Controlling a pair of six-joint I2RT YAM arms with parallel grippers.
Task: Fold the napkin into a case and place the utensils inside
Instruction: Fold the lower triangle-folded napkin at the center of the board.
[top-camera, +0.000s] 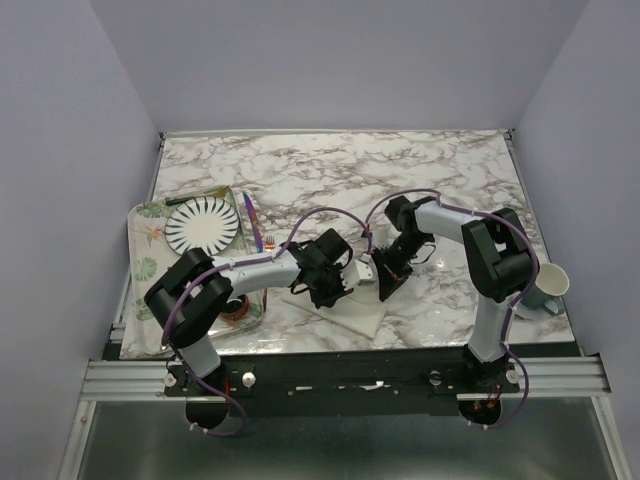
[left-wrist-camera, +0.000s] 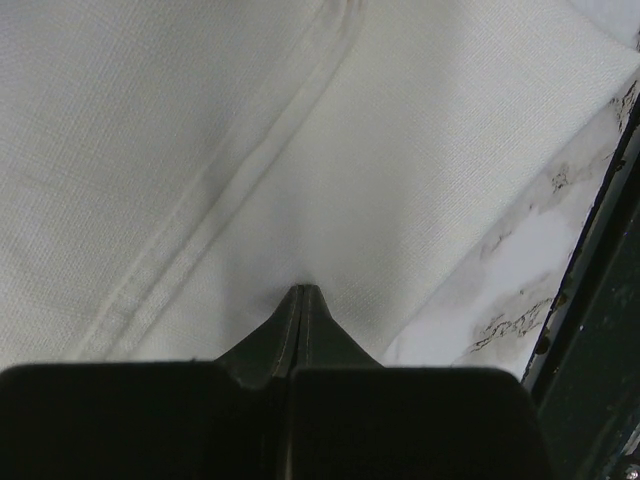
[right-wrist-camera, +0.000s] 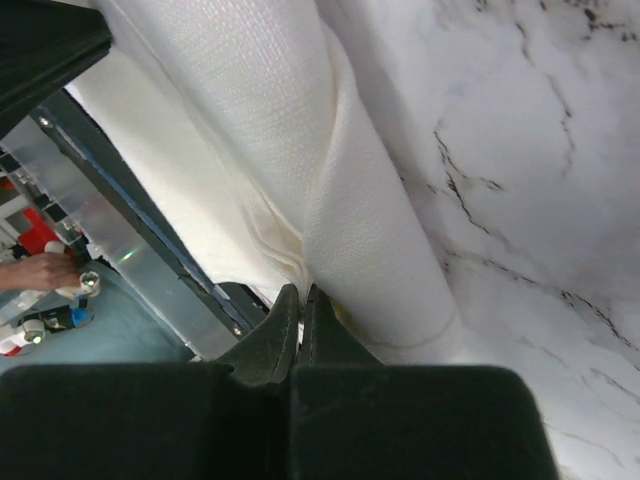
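One napkin (top-camera: 350, 308), cream with one layer lapping over another, is lying on the marble bench (top-camera: 330, 170) directly under two tools that are standing side by side. Off to the left of the left tool (left-wrist-camera: 302, 292), one leaf-printed tray (top-camera: 143, 240) is carrying one striped plate (top-camera: 202, 225). A purple-blue utensil (top-camera: 250, 218) and a copper fork (top-camera: 267, 241), two in all, are lying along the tray's side nearest that tool. One mug (top-camera: 548, 287) is sitting well to the right of the right tool (right-wrist-camera: 302, 292).

The bench's front edge is running just on the near side of both tools, and the napkin's near corner is almost reaching it. Beyond the tools, wide marble is lying open.

The left tool is standing fully closed, its tips pressing onto the flat cloth beside a stitched hem. Whether any cloth is caught between them is not showing. The right tool is also closed, gripping a raised fold of the napkin, which is draping away from its tips.
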